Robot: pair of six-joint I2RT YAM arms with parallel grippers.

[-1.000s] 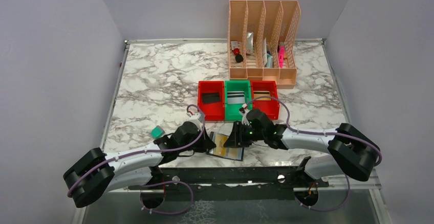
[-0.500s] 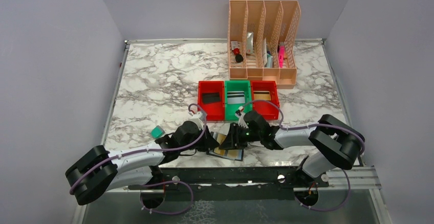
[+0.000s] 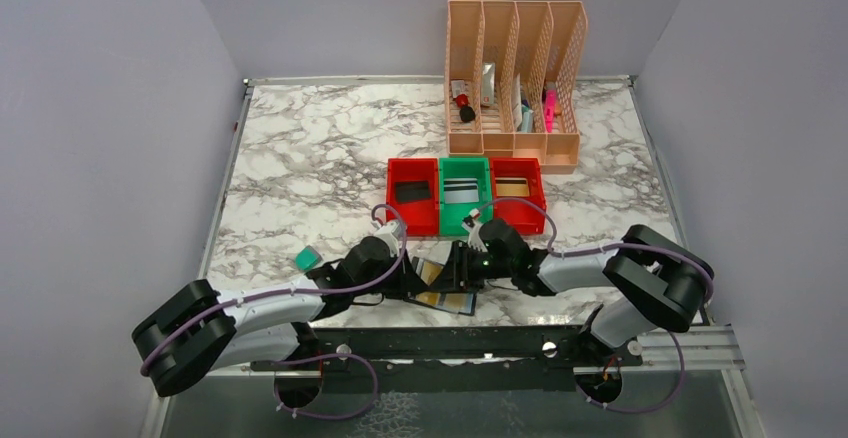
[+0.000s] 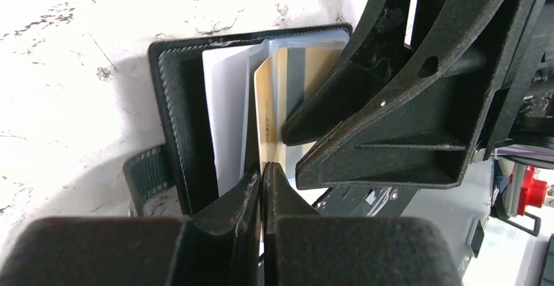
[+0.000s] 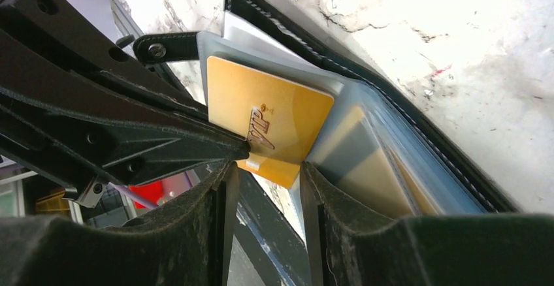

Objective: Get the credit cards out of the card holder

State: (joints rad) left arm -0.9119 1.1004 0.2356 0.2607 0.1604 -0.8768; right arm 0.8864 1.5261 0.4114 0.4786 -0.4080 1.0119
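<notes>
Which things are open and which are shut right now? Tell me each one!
card holder: open, pockets showing
gold card: in front of a clear pocket
left gripper: jaws shut on the gold card
right gripper: jaws open around the gold card's corner
green bin: holds a card

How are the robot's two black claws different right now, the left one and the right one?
The left gripper is pressed shut, pinching the edge of the gold plastic card; the right gripper is open, with that card's corner in its gap. The left gripper sits beside the strap of the black card holder; the right gripper is on the opposite side. Both are black and meet over the open holder.
</notes>
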